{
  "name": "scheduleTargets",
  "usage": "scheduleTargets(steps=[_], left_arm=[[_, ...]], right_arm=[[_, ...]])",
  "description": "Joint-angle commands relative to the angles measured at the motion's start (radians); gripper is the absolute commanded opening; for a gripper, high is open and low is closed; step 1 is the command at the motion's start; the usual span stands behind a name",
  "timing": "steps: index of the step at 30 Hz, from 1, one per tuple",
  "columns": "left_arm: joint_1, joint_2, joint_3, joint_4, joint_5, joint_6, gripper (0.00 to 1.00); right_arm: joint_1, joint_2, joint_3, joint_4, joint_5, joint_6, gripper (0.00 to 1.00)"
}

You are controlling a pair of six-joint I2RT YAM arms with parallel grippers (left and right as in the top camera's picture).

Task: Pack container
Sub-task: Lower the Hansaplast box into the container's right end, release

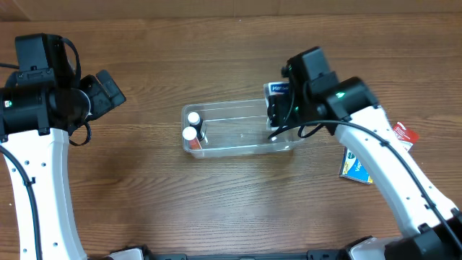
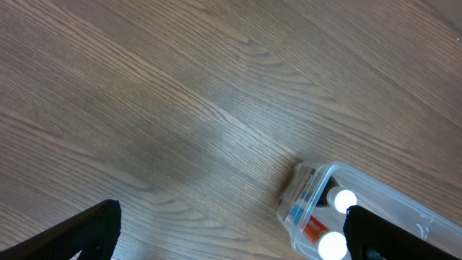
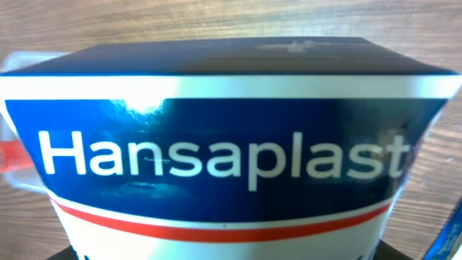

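Note:
The clear plastic container (image 1: 238, 141) lies in the middle of the table. Two white-capped bottles (image 1: 193, 126) stand at its left end, also seen in the left wrist view (image 2: 339, 224). My right gripper (image 1: 278, 108) is over the container's right end, shut on a blue and white Hansaplast box (image 3: 231, 159) that fills the right wrist view; the box top shows overhead (image 1: 278, 89). My left gripper (image 2: 231, 235) is open and empty, above bare table left of the container (image 2: 303, 189).
A blue and yellow box (image 1: 355, 167) and a red and white packet (image 1: 404, 134) lie on the table to the right, under the right arm. The wooden table (image 1: 144, 202) extends all around.

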Motion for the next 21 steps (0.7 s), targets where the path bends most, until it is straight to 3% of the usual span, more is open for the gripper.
scheduleTargets(steps=[1, 11, 14, 19, 21], left_arm=[[0.003, -0.001, 0.011, -0.001, 0.010, 0.023, 1.00], [0.003, -0.001, 0.011, -0.002, 0.010, 0.023, 1.00], [0.003, -0.001, 0.011, -0.002, 0.006, 0.023, 1.00], [0.003, -0.001, 0.011, -0.002, 0.006, 0.024, 1.00], [0.003, -0.001, 0.011, -0.002, 0.006, 0.023, 1.00]], right_arm=[[-0.007, 0.007, -0.085, 0.064, 0.013, 0.006, 0.72], [-0.007, 0.161, -0.127, 0.112, 0.050, -0.016, 0.72], [-0.007, 0.177, -0.127, 0.134, 0.050, -0.017, 0.76], [-0.007, 0.177, -0.127, 0.134, 0.050, -0.016, 0.98], [-0.007, 0.176, -0.125, 0.134, 0.051, -0.016, 1.00]])
